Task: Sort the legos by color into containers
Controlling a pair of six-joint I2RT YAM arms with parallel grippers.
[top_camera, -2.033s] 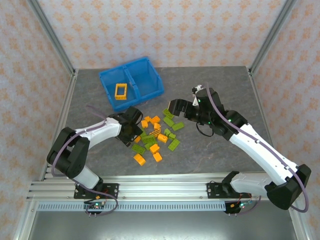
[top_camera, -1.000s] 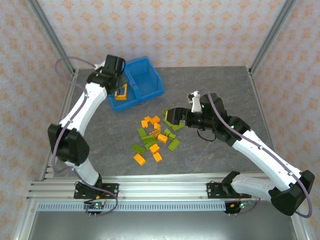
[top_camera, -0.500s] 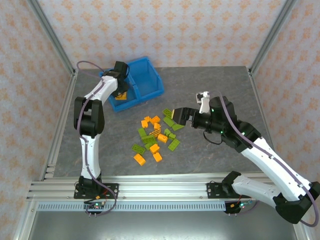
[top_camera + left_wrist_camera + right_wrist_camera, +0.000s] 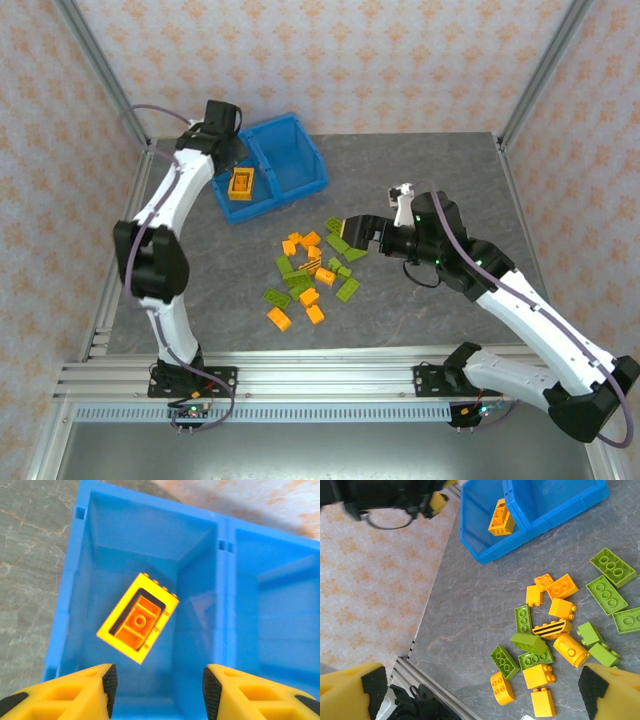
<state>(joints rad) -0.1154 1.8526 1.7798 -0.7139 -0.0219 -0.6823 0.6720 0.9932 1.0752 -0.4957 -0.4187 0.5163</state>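
Grey table (image 4: 420, 160) bearing the blue bin (image 4: 290, 158). Its left compartment is apparently kept for yellow and orange: the hollow yellow frame (image 4: 138, 624) lies there, with a small orange brick (image 4: 139, 622) nested inside. The other legos (image 4: 315, 270) are heaped mid-table, unsorted. The left gripper (image 4: 156, 680) is held over that compartment, fingers (image 4: 107, 680) moderately parted and empty. The right gripper (image 4: 482, 686) is poised above the heap, spread wide, nothing touched.

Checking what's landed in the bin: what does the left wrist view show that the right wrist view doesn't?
Left wrist, looking straight down: a small orange brick nested inside the hollow yellow frame. Right wrist: the unsorted pile of orange and green legos on the table. Both: the blue bin with the frame in one compartment.
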